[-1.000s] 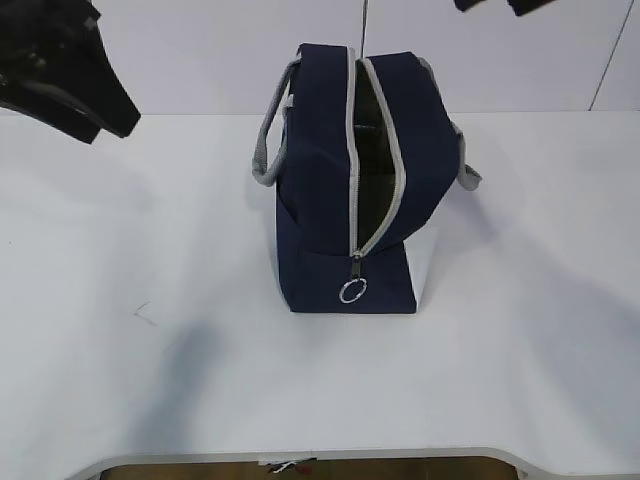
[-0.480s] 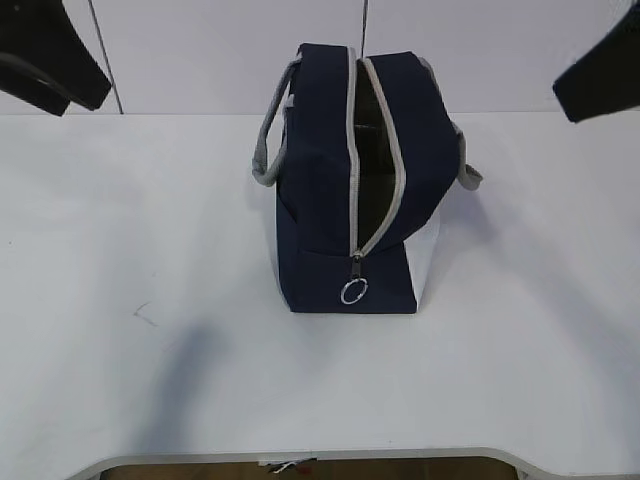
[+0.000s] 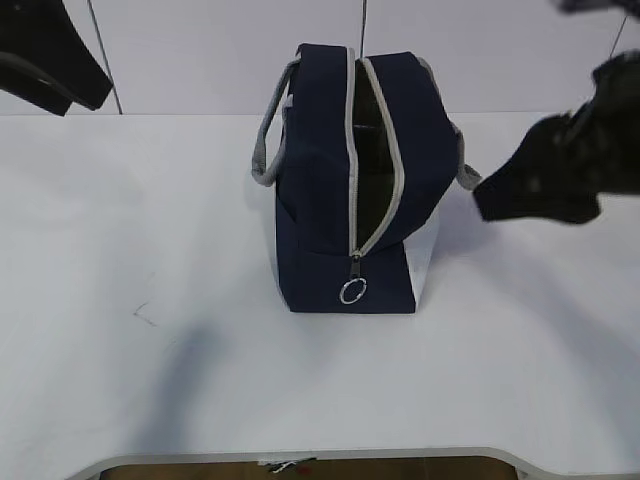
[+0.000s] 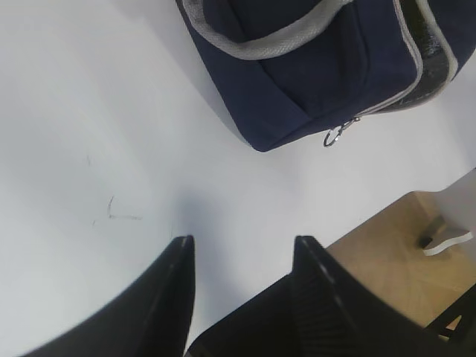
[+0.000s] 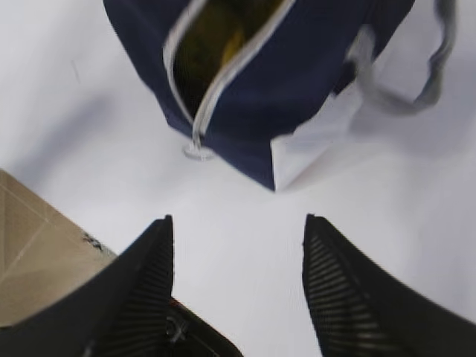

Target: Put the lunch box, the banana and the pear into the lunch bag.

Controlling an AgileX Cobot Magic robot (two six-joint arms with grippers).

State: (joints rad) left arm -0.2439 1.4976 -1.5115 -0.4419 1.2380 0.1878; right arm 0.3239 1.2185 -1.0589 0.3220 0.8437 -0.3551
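Lunch bag point(image 3: 350, 190) stands upright in the middle of the white table point(image 3: 150, 380), navy fabric, grey zipper open along the top. Ring pull point(image 3: 353, 292) hangs low on the near end. Grey strap handles point(image 3: 268, 150) droop on both sides, white patch on the right side. Something yellow point(image 5: 230, 41) shows inside through the open slit in the right wrist view; can't tell which fruit. Lunch box not visible from outside.

Left gripper point(image 4: 242, 253) jaws apart, nothing between them, hovering over bare table well left of the bag; a faint pen mark point(image 4: 111, 212) on the tabletop just ahead of it. Right gripper point(image 5: 238, 245) jaws also spread and empty, above the table near the zipper end of the bag. From the front, the right arm point(image 3: 570, 160) is blurred, just right of the bag, not touching it.
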